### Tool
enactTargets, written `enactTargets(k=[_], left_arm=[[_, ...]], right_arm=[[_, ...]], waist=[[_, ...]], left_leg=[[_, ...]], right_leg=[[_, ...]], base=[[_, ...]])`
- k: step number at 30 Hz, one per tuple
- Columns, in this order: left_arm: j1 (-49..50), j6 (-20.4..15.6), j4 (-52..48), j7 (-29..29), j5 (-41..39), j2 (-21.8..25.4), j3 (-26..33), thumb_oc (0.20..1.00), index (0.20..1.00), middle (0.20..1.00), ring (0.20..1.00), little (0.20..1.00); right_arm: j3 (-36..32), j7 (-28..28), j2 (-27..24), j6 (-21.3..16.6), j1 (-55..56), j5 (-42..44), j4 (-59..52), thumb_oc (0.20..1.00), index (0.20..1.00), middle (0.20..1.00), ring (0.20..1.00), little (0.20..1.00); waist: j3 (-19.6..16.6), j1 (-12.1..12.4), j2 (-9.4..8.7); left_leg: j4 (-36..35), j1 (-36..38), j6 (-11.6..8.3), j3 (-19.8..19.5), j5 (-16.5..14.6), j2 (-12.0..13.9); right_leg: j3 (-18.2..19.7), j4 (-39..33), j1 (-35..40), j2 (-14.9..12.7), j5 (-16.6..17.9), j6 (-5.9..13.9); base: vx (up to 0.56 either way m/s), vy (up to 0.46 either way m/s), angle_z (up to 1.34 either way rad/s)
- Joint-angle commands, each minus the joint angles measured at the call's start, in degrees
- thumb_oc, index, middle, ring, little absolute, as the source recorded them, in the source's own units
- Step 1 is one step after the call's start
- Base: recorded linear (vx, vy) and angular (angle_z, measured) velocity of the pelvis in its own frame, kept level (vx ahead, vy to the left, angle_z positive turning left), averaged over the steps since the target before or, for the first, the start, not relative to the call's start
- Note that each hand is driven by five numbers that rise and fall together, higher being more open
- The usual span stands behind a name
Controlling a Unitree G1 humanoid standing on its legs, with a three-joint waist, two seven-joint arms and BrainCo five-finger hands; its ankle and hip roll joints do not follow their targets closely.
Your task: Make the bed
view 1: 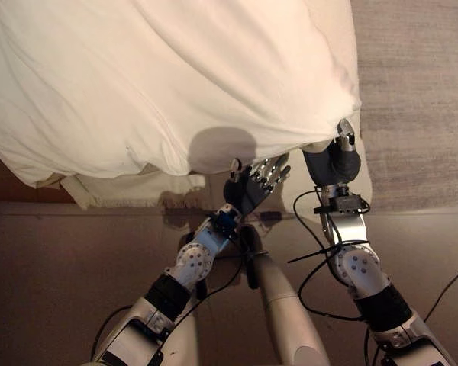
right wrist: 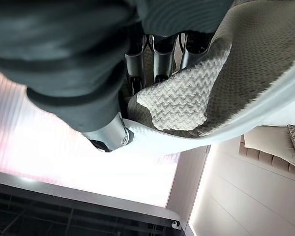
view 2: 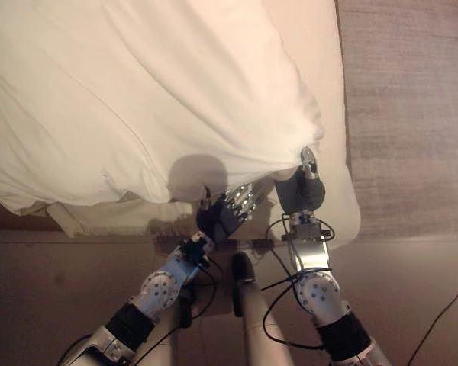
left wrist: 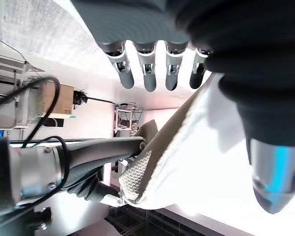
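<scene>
A puffy white duvet (view 1: 175,76) covers the bed, its near edge hanging toward me. A woven beige blanket (view 1: 114,194) peeks out under that edge. My left hand (view 1: 252,187) is just below the duvet's near edge at the middle, fingers (left wrist: 147,73) straight and open, with the cloth's edge (left wrist: 187,162) passing beside its thumb. My right hand (view 1: 337,164) is at the duvet's near right corner. Its fingers curl into the woven layer (right wrist: 182,98) and the thumb (right wrist: 108,137) presses the white edge, so it is shut on the bedding.
A beige sheet (view 1: 328,30) shows along the bed's right side. A grey rug (view 1: 420,99) lies to the right of the bed. Brown floor (view 1: 61,267) runs along the near side, with dark bed frame (view 1: 8,183) at the left.
</scene>
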Motion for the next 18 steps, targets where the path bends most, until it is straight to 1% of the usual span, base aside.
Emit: enactTargets(k=[1,3,4,5,9,10,11,12,17,18], left_arm=[[2.7,0.3,-2.2,-3.5,0.0,-2.3,-0.1,1.000,1.000,1.000,1.000,1.000],[2.9,-0.2,-1.7,-3.4,-0.3,-2.4,1.1,1.000,1.000,1.000,1.000,1.000],[3.1,-1.2,-1.0,-3.2,-0.8,-3.0,2.5,1.000,1.000,1.000,1.000,1.000],[3.1,-1.2,-1.0,-3.2,-0.8,-3.0,2.5,1.000,1.000,1.000,1.000,1.000],[2.4,-4.6,2.1,-1.7,-1.8,-4.2,6.9,1.000,1.000,1.000,1.000,1.000],[1.9,-6.5,3.6,-0.8,-2.6,-4.6,9.5,1.000,1.000,1.000,1.000,1.000],[1.7,-7.4,4.5,-0.1,-2.8,-4.6,10.7,1.000,1.000,1.000,1.000,1.000],[1.7,-7.4,4.5,-0.1,-2.8,-4.6,10.7,1.000,1.000,1.000,1.000,1.000],[-0.8,-10.2,10.6,2.0,-2.6,-3.2,17.4,1.000,1.000,1.000,1.000,1.000],[-0.8,-10.2,10.7,2.0,-2.6,-3.1,17.4,1.000,1.000,1.000,1.000,1.000]], right_arm=[[-3.8,4.4,0.7,-2.8,4.0,-1.9,-12.2,0.200,0.200,0.200,0.200,0.200],[-4.1,4.4,0.8,-2.7,4.3,-2.1,-12.5,0.200,0.200,0.200,0.200,0.200],[-4.3,4.5,0.8,-2.6,4.6,-2.3,-12.6,0.200,0.200,0.200,0.200,0.200],[-4.3,4.5,0.8,-2.6,4.6,-2.3,-12.6,0.200,0.200,0.200,0.200,0.200],[-5.0,4.3,1.3,-2.6,5.0,-2.7,-12.0,0.200,0.200,0.200,0.200,0.200],[-5.4,4.2,1.3,-2.5,5.2,-2.9,-11.9,0.200,0.200,0.200,0.200,0.200],[-5.6,4.1,1.3,-2.4,5.4,-3.0,-11.7,0.200,0.200,0.200,0.200,0.200],[-5.6,4.1,1.3,-2.4,5.4,-3.0,-11.7,0.200,0.200,0.200,0.200,0.200],[-6.4,4.1,1.1,-1.2,6.5,-3.4,-10.8,0.200,0.200,0.200,0.200,0.200],[-6.4,4.1,1.1,-1.2,6.4,-3.4,-10.8,0.200,0.200,0.200,0.200,0.200]], waist=[[-5.3,-0.4,1.52],[-5.2,-0.3,1.41],[-5.2,-0.3,1.34],[-5.2,-0.3,1.34],[-5.3,-0.2,1.10],[-5.4,-0.1,1.03],[-5.4,-0.1,1.06],[-5.4,-0.1,1.07],[-5.5,-0.2,1.28],[-5.5,-0.3,1.29]], left_leg=[[1.7,-1.7,-1.39,0.1,-0.8,-0.5],[1.6,-1.6,-1.39,0.1,-0.8,-0.6],[1.6,-1.5,-1.37,0.1,-0.8,-0.6],[1.6,-1.5,-1.37,0.1,-0.8,-0.6],[1.7,-1.4,-1.45,0.2,-0.9,-0.5],[1.8,-1.3,-1.51,0.2,-1.0,-0.4],[1.8,-1.3,-1.54,0.2,-1.1,-0.4],[1.8,-1.3,-1.54,0.2,-1.1,-0.4],[1.9,-1.2,-1.71,0.4,-1.1,-0.1],[1.9,-1.3,-1.71,0.4,-1.1,-0.1]], right_leg=[[-0.1,-4.6,-1.3,1.2,5.5,4.48],[-0.2,-4.6,-1.3,1.3,5.5,4.45],[-0.1,-4.6,-1.3,1.3,5.4,4.42],[-0.1,-4.6,-1.3,1.3,5.4,4.43],[-0.2,-4.7,-1.1,1.2,5.4,4.42],[-0.2,-4.7,-1.0,1.2,5.3,4.41],[-0.2,-4.6,-0.9,1.2,5.2,4.40],[-0.2,-4.6,-0.9,1.2,5.2,4.40],[-0.3,-4.6,-0.8,1.2,5.1,4.27],[-0.3,-4.6,-0.8,1.2,5.1,4.27]], base=[[0.00,0.000,0.00],[0.00,0.000,0.00],[0.00,0.000,0.00],[0.00,0.000,0.00],[0.00,0.000,0.00],[0.00,0.000,0.00],[0.00,0.000,0.00],[0.00,0.000,0.00],[0.00,0.000,0.00],[0.00,0.000,0.00]])
